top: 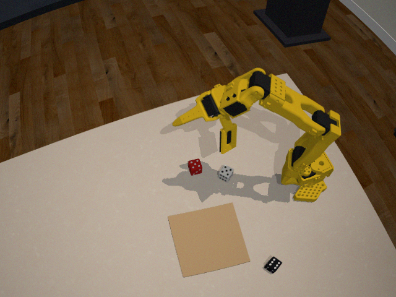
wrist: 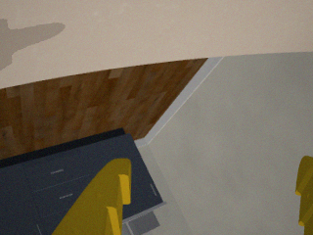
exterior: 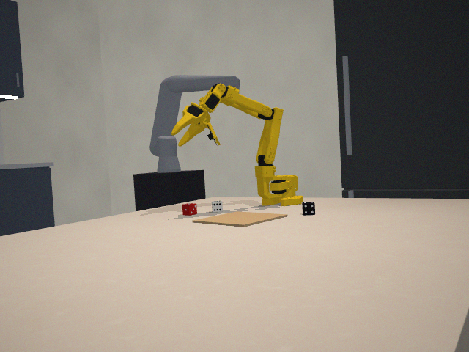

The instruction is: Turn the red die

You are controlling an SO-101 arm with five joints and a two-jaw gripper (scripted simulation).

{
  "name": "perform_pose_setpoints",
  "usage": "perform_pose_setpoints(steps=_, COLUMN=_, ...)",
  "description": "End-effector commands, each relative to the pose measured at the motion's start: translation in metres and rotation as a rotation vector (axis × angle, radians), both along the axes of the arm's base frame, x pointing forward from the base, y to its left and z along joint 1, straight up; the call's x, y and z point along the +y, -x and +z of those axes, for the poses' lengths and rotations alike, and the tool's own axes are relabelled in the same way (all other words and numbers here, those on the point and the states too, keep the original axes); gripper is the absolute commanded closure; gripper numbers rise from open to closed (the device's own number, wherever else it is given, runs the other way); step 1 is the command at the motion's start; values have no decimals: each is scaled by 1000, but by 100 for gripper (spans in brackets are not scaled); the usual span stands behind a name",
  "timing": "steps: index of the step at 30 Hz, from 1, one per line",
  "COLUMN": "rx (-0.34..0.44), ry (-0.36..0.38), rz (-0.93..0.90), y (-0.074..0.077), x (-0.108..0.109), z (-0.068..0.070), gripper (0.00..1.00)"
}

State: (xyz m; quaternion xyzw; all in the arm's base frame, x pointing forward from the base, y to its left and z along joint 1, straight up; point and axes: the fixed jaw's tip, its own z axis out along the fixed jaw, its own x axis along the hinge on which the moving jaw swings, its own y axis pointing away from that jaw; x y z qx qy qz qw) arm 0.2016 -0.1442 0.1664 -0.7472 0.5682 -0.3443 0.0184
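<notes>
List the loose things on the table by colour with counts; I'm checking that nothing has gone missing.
Red die: 1
White die: 1
Black die: 1
Tan mat: 1
Total: 4

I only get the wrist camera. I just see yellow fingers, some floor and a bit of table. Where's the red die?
Observer: The small red die sits on the beige table, close beside the white die, not touching.
Operator: Is it on the mat?
Observer: No, it lies off the flat tan square mat.
Operator: What's on top of the black one?
Observer: The black die, by the mat's corner, shows six.
Operator: Am I holding anything?
Observer: No, the yellow gripper hangs high above the table, partly open.
</notes>
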Motion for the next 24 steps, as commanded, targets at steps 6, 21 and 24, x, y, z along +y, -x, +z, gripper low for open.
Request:
perform_pose_setpoints(steps=6, rx=77, ry=156, rz=191, y=0, x=-4, z=16, gripper=69)
perform_pose_setpoints(steps=21, rx=305, ry=353, rz=562, y=-1, x=-8, z=17, gripper=69)
perform_pose_setpoints(steps=24, rx=317, ry=363, rz=584, y=-1, x=-8, z=17, gripper=69)
